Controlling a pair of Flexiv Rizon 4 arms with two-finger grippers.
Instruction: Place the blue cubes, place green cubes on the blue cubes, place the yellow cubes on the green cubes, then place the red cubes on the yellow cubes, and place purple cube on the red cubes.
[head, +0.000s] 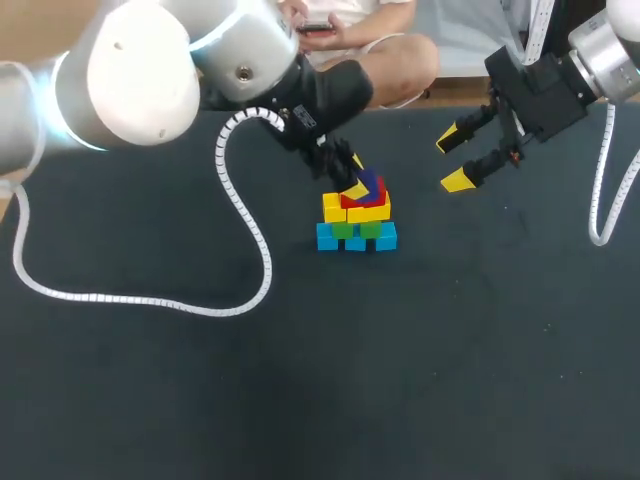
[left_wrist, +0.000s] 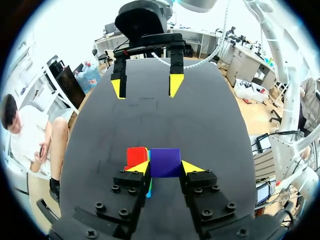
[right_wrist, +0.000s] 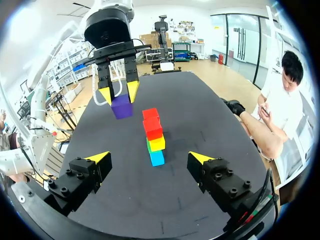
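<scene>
At the middle of the dark surface (head: 450, 350), our left end effector (left_wrist: 166, 168) is clamped on the purple cube (right_wrist: 122, 106) from two sides. It holds the cube close by the red cubes (head: 374, 197) that top the stack, we judge so that it can go down square as the last piece. Beneath lie the yellow cubes (head: 352, 211), green cubes (head: 357, 229) and blue cubes (head: 356, 241), while our right end effector (head: 455, 160) hangs spread open and well apart, likely to leave room; the left arm's white cable (head: 130, 298) trails over the surface.
</scene>
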